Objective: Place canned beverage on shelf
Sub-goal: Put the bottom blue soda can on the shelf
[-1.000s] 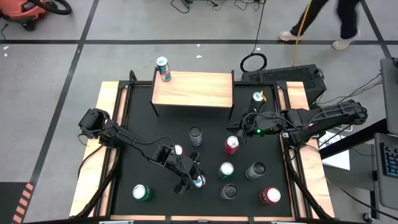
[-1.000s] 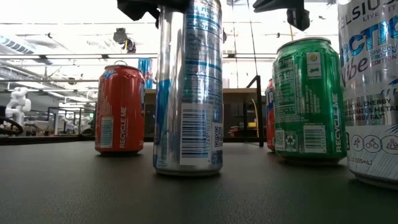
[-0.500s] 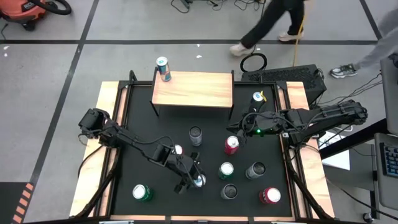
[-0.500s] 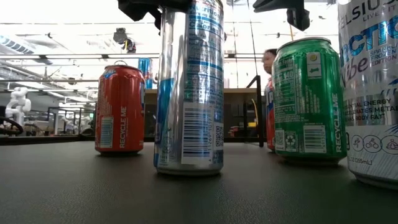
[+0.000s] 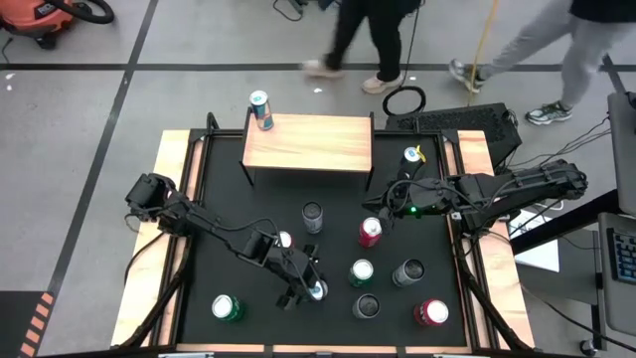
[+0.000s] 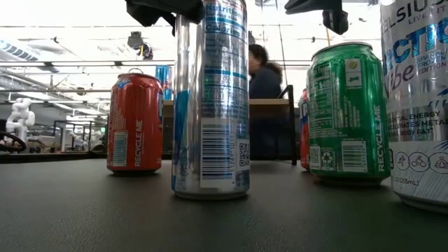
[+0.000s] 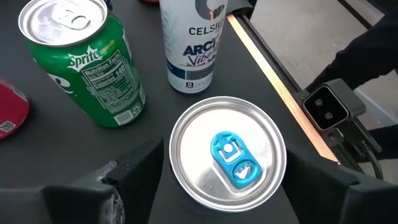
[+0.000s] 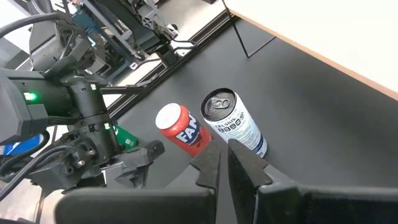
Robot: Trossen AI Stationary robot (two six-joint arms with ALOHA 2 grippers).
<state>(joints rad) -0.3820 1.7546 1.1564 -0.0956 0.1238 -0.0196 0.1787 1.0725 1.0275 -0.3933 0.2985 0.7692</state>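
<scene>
A tall silver-and-blue can [image 6: 211, 105] with a blue tab [image 7: 229, 158] stands upright on the black tabletop near the front. My left gripper [image 5: 310, 288] is open and slants down over it, one finger [image 7: 134, 180] on each side of its top. The shelf [image 5: 308, 144], a light-wood board on black legs, stands at the far edge. A can [image 5: 260, 107] stands on the shelf's far left corner. My right gripper [image 8: 224, 165] is shut and hangs above the table, right of centre, over a red can [image 5: 370, 232]. My left gripper has the can's top rim [image 7: 177, 134] between its two fingers, which come slanting down from the table's left. A thin dark gap shows beside one finger. At the other finger [image 7: 311, 180] I cannot tell whether it touches. The can stands on the table.
Several more cans stand around: a green Sprite can [image 7: 87, 62], a Celsius can [image 7: 189, 43], a red one [image 6: 134, 122], a green one [image 5: 227, 308], and others at the front right [image 5: 430, 312]. One more stands by the right arm [image 5: 411, 156]. People walk beyond the far edge.
The silver-and-blue can has turned and shifted very slightly where it stands between my left fingers, staying upright on the table. Both arms have kept their places. People have walked across the floor beyond the table's far edge.
</scene>
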